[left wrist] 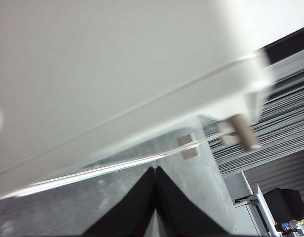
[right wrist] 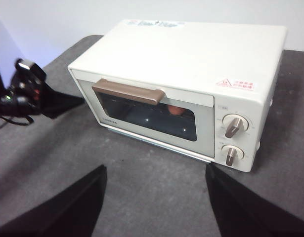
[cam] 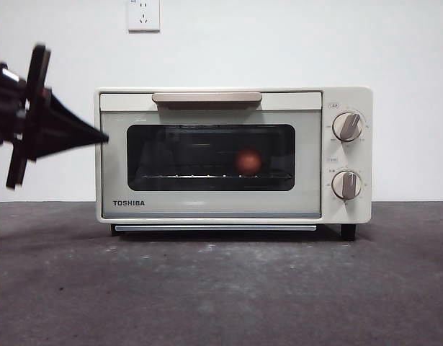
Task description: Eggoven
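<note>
The cream TOSHIBA toaster oven (cam: 214, 209) stands on the dark table with its door closed; it also shows in the right wrist view (right wrist: 191, 49). The reddish-brown egg (cam: 248, 161) lies on the rack inside, behind the dark glass, and shows through the window in the right wrist view (right wrist: 175, 110). My left gripper (cam: 102, 137) is shut and empty, its tip beside the oven's left side (left wrist: 117, 74); it shows in its own view (left wrist: 155, 170) and in the right wrist view (right wrist: 80, 101). My right gripper (right wrist: 155, 170) is open, held high in front of the oven.
The oven has a beige handle (cam: 207, 97) and two knobs (cam: 346, 126) at the right. A wall socket (cam: 143, 14) is on the white wall behind. Dark table top (cam: 221, 288) lies in front of the oven.
</note>
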Action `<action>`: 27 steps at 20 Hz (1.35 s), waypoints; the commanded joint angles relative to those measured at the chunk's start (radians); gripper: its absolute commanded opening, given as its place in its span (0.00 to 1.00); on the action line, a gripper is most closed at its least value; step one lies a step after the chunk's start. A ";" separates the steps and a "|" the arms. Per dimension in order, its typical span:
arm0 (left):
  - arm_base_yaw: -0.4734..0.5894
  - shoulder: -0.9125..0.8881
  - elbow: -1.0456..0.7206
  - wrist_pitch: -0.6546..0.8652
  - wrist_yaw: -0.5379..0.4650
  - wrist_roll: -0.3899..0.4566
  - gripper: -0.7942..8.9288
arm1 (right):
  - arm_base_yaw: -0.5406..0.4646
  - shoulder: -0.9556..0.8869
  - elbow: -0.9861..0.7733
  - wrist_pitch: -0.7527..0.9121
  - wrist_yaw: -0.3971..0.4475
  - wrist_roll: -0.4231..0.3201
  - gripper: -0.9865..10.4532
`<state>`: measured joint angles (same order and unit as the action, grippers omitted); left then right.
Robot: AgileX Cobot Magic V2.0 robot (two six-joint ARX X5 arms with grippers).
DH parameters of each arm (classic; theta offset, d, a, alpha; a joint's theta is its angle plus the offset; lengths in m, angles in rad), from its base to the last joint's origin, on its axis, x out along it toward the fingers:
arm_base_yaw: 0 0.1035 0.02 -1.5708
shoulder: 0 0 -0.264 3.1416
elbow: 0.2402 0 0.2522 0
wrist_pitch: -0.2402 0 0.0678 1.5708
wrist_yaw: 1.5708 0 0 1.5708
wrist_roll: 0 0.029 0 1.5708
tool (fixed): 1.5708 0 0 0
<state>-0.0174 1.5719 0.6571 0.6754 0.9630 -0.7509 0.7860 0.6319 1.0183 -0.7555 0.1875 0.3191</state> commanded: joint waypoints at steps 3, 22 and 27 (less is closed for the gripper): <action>-0.010 -0.148 0.013 -0.064 -0.005 0.008 0.09 | 0.010 0.007 0.010 -0.014 0.005 0.007 0.37; -0.135 -0.895 0.056 -1.010 -0.472 0.490 0.09 | 0.010 0.007 -0.047 0.009 0.005 -0.092 0.09; -0.135 -0.967 0.056 -1.019 -0.472 0.497 0.09 | 0.010 0.007 -0.073 0.015 0.018 -0.092 0.09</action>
<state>-0.1493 0.6067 0.6979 -0.3588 0.4946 -0.2787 0.7860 0.6388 0.9375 -0.7536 0.1974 0.2382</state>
